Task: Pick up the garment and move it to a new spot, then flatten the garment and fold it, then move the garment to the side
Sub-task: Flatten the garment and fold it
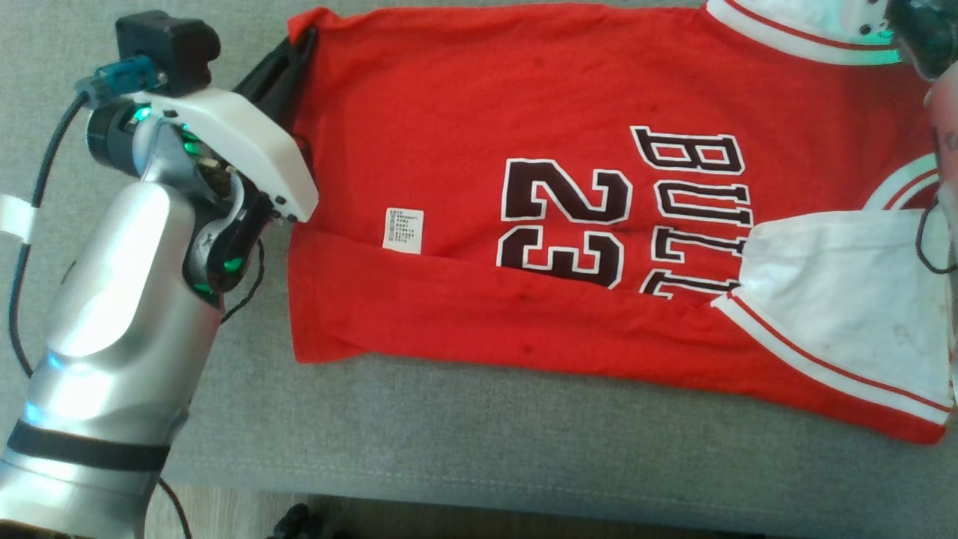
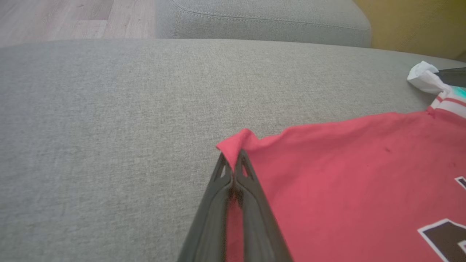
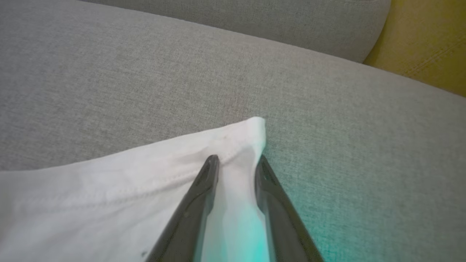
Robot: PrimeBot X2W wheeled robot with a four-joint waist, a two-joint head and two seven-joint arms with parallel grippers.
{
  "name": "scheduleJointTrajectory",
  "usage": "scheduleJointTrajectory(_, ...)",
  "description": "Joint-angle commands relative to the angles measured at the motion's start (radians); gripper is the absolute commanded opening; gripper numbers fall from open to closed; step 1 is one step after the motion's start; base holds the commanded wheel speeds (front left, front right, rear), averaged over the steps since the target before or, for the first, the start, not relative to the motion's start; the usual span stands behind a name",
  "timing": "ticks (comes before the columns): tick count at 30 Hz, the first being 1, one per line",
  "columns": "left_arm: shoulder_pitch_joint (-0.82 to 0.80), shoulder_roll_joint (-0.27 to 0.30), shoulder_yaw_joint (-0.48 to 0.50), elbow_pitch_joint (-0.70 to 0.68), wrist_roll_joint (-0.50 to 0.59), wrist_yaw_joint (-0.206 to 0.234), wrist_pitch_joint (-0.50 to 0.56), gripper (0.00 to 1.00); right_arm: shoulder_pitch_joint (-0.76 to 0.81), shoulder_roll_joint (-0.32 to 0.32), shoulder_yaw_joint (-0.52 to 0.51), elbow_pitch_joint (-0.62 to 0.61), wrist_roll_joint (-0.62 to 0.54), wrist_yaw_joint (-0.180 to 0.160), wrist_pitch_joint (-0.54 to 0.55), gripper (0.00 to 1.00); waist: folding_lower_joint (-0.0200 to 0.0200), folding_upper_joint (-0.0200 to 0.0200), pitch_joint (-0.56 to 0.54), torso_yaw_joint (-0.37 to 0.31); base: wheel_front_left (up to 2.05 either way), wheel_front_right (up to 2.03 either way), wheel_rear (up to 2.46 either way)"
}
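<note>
On cushion (image 2: 109, 109), left tool (image 2: 232, 160) pinches jersey (image 1: 479, 90) corner; open cushion beyond.

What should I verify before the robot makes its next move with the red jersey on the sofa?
1. Left end effector clamped on the red hem corner: ok, it is shut on the cloth.
2. Right end effector clamped on the far white sleeve: not ok, its fingers stand apart with the sleeve corner between them.
3. Jersey spread flat: ok, few wrinkles, near edge folded over.
4. Near sleeve folded in over the jersey: ok.
5. Bare sofa cushion beyond the held edge: ok.
</note>
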Motion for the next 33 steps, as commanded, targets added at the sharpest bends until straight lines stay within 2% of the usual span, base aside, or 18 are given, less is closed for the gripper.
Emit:
scheduleJointTrajectory(1,-0.04,0.032,0.032,-0.021,0.008,-0.002,-0.007,0.0,0.013,0.022,0.017,0.012,0.017,-0.001,0.016,0.43,0.0,0.0,0.0,-0.003,0.0,0.0,0.0)
scheduleJointTrajectory(4,-0.051,0.031,0.032,-0.012,0.005,-0.003,-0.011,0.0,0.0,0.028,0.025,0.027,0.033,-0.001,0.006,0.19,0.0,0.0,0.005,-0.004,0.0,0.0,0.0)
scheduleJointTrajectory(5,-0.051,0.031,0.032,-0.012,0.005,-0.003,-0.011,0.0,0.0,0.028,0.025,0.027,0.033,-0.001,0.006,0.19,0.0,0.0,0.005,-0.004,0.0,0.0,0.0)
scheduleJointTrajectory(6,-0.053,0.031,0.032,-0.008,0.005,-0.004,-0.012,0.0,-0.003,0.029,0.03,0.031,0.035,-0.001,-0.002,0.0,0.0,0.0,0.006,-0.006,0.0,0.0,0.0)
scheduleJointTrajectory(16,-0.047,0.049,0.045,0.018,-0.002,0.001,-0.042,0.0,-0.002,0.009,0.057,0.029,0.091,-0.001,-0.152,0.0,0.0,0.0,-0.015,-0.04,0.0,0.0,0.0)
scheduleJointTrajectory(21,-0.018,0.071,0.063,0.011,-0.013,0.008,-0.061,0.0,0.042,-0.005,0.124,-0.027,0.159,-0.001,-0.233,0.0,0.0,0.0,-0.045,-0.073,0.0,0.0,0.0)
scheduleJointTrajectory(26,0.04,0.106,0.088,-0.018,-0.029,0.021,-0.073,0.0,0.13,-0.054,0.219,-0.161,0.258,-0.001,-0.299,0.0,0.0,0.0,-0.091,-0.111,0.0,0.0,0.0)
scheduleJointTrajectory(33,0.163,0.148,0.13,-0.111,-0.06,0.054,-0.094,0.0,0.34,-0.161,0.29,-0.459,0.363,-0.001,-0.335,0.0,0.0,0.0,-0.169,-0.165,0.0,0.0,0.0)
